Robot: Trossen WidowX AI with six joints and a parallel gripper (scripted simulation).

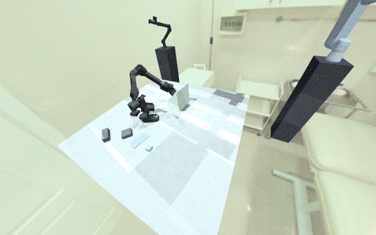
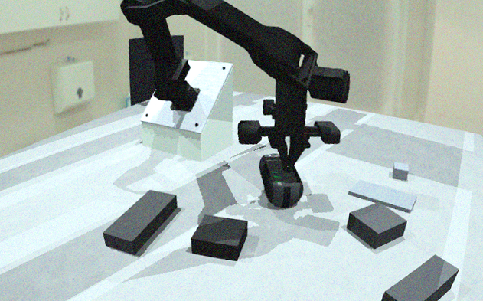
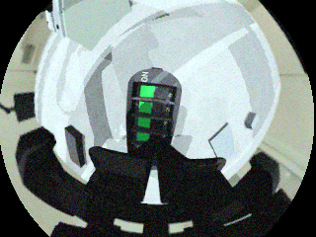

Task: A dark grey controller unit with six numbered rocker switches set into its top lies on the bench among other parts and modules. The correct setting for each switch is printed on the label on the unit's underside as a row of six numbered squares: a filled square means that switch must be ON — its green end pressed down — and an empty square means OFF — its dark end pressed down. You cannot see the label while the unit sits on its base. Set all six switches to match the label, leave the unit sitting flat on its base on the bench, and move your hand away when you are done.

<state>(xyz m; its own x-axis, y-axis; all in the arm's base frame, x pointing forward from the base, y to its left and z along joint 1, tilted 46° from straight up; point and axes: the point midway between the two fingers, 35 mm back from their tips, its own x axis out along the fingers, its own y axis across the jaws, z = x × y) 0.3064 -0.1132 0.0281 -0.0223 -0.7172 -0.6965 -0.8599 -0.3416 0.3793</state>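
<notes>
The dark grey controller unit (image 1: 153, 118) (image 2: 284, 185) (image 3: 153, 111) sits on the bench with its switches facing up. In the wrist view, "ON" is printed at its far end, and several green switch ends show along its left side. The nearer switches are hidden behind the fingers, and the label underneath is hidden. My gripper (image 2: 288, 166) (image 3: 156, 137) is shut with nothing between its fingers. It points down, with its tips at the unit's top, on or just above the switches; contact cannot be told.
Dark blocks (image 2: 140, 221) (image 2: 218, 237) (image 2: 376, 225) (image 2: 418, 291) lie around the unit. A pale flat plate (image 1: 139, 140) (image 2: 382, 195) and a small pale cube (image 1: 149, 148) (image 2: 400, 170) lie to one side. A sloped-top box (image 1: 178, 101) (image 2: 220, 89) stands behind, near the arm's base.
</notes>
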